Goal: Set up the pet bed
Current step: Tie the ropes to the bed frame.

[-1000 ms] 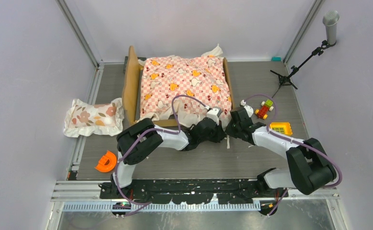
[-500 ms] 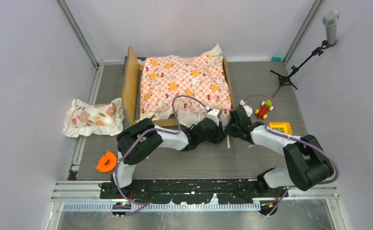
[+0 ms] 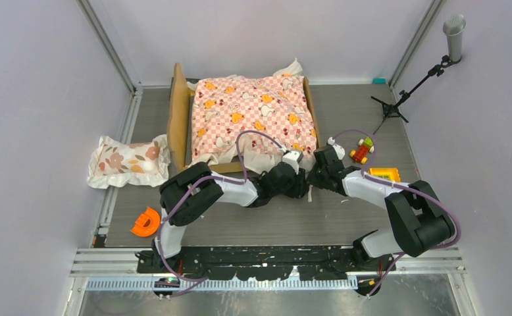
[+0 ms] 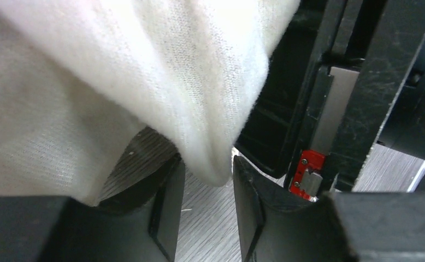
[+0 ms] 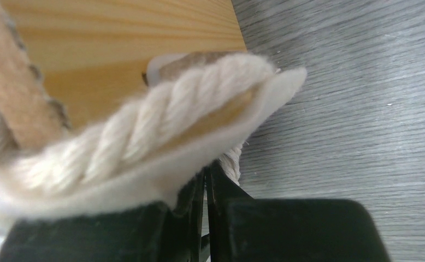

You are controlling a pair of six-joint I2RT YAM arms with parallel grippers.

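The pet bed (image 3: pixel 179 112) stands at the far middle of the bench (image 3: pixel 240 220), its wavy headboard on the left, and a pink-checkered sheet (image 3: pixel 253 115) covers its whole top, the white ruffle spilling over the near edge. Both arms reach to the bed's near right corner, side by side. In the left wrist view the left fingers (image 4: pixel 166 207) stand apart, released, and a fold of white ruffle hangs down loosely between them with the grey bench showing underneath. In the right wrist view the right fingers (image 5: pixel 221 218) are drawn almost together, only a thin slit between them; the ruffle's corded edge lies across their tips against the tan wood of the bed, and we cannot tell whether they pinch it. A floral pillow (image 3: pixel 127 161) lies on the bench left of the headboard, well apart from the arms. An orange piece (image 3: pixel 146 222) sits near the left arm's base, and a toy car (image 3: pixel 362 150) and a yellow toy (image 3: pixel 385 174) lie right of the bed.
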